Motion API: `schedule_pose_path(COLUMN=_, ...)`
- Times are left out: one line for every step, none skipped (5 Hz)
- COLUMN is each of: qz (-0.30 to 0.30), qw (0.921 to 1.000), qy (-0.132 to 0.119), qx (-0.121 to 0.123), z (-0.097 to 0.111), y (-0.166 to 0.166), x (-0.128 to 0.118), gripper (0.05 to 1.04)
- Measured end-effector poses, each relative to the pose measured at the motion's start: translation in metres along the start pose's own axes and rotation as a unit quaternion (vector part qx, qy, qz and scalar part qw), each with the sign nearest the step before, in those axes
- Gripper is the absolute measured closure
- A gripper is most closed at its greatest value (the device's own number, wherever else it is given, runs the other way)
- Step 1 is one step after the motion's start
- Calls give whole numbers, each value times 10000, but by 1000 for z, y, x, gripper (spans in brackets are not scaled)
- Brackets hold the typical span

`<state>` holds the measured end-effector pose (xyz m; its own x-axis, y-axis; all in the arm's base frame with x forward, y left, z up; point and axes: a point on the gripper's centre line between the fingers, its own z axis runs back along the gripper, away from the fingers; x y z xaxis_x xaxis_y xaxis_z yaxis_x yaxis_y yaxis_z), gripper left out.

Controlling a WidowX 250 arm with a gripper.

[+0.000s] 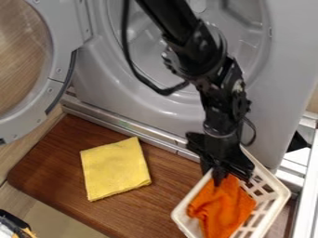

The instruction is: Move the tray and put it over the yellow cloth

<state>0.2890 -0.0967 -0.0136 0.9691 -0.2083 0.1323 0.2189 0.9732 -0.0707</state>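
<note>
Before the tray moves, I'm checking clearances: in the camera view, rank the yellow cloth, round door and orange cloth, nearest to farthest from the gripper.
1. Orange cloth: in the tray, by the gripper.
2. Yellow cloth: left of the tray.
3. Round door: picture's upper left.

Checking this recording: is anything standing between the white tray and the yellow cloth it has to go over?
Nothing visible stands between them: from the tray to the yellow cloth there is only brown wooden surface. The orange cloth lies inside the tray.
</note>
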Motion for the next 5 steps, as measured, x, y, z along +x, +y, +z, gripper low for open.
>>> schedule_pose_path(qz=115, qw=9999, qy=-22, qx=68, z=18, y=2, x=-11, gripper=979)
schedule_pose_path(qz=422, qw=9988, qy=-30, qx=234, z=35, y=25, x=-29, gripper=979)
schedule_pose_path(qz=835, qw=9960, qy=-117, qx=311, z=47, y=53, x=-49, gripper=979)
schedule_pose_path(qz=1242, qw=9916, qy=-142, qx=325, z=49, y=90, x=-69, gripper=979)
schedule_pose_path(qz=1460, qw=9882, qy=-246, qx=396, z=55, y=115, x=-77, gripper=979)
